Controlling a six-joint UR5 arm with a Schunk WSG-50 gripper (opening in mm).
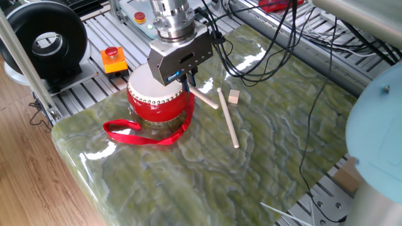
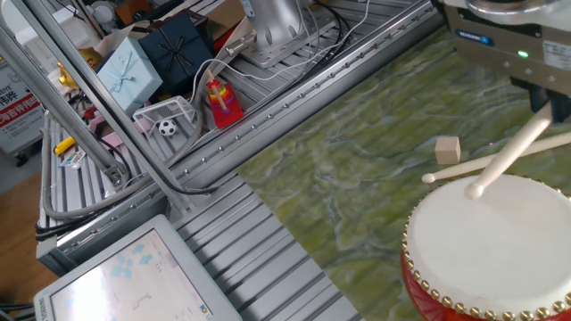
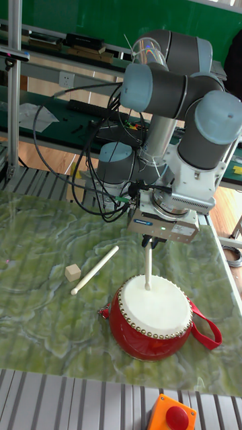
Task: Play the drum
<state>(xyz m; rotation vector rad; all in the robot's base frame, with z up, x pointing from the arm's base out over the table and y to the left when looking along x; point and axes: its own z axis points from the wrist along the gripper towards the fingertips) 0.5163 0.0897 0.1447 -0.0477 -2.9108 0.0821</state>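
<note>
The drum (image 1: 157, 103) is red with a white skin (image 2: 491, 236) and pale studs, and stands near the table's left corner. Its red ribbon strap (image 1: 135, 133) lies in front of it. My gripper (image 3: 149, 243) hangs above the drum (image 3: 153, 316), shut on a pale drumstick (image 3: 147, 267) that points down. The stick's round tip (image 2: 475, 189) is at the skin near its far edge, touching or just above it. A second drumstick (image 1: 227, 119) and a small wooden cube (image 1: 233, 96) lie on the green mat beside the drum.
A black round fan-like device (image 1: 44, 39) and an orange box with a red button (image 1: 113, 58) sit behind the drum. Black cables (image 1: 270, 50) trail over the mat's far side. Gift boxes (image 2: 134, 67), a red toy (image 2: 223, 102) and a screen (image 2: 134, 276) lie off the table.
</note>
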